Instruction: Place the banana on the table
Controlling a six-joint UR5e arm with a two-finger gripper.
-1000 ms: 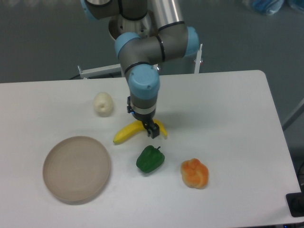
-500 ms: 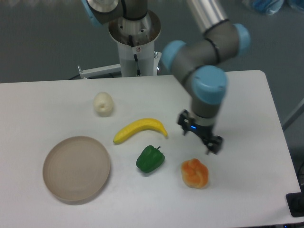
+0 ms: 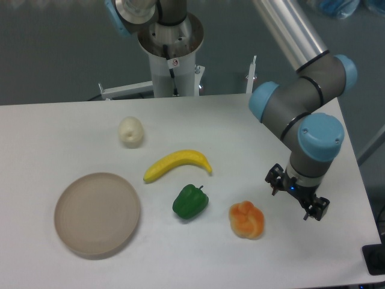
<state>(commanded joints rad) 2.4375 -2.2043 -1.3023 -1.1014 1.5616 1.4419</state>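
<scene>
The banana (image 3: 177, 164) is lying flat on the counter (image 3: 72, 126), near its middle, curving from lower left to upper right, with nothing touching it. It is sitting clear of the plate (image 3: 97, 214) at the near left, just above the green pepper (image 3: 190, 201), and well apart from the pale fruit (image 3: 130, 132) on the far left. The placing itself is looking done.

The arm is hanging over the right side of the counter, well apart from the banana. Its fingers (image 3: 298, 199) are spread wide and holding nothing, pointing down just to the right of the orange-brown bread roll.

What is remaining, by my judgement, is a clean exit. Doing that well is meaning keeping the fingers well above the counter while travelling, since a low sideways sweep could be knocking the bread roll into the pepper. Any path back should be passing high over the banana, so it is resting undisturbed where it is lying.
</scene>
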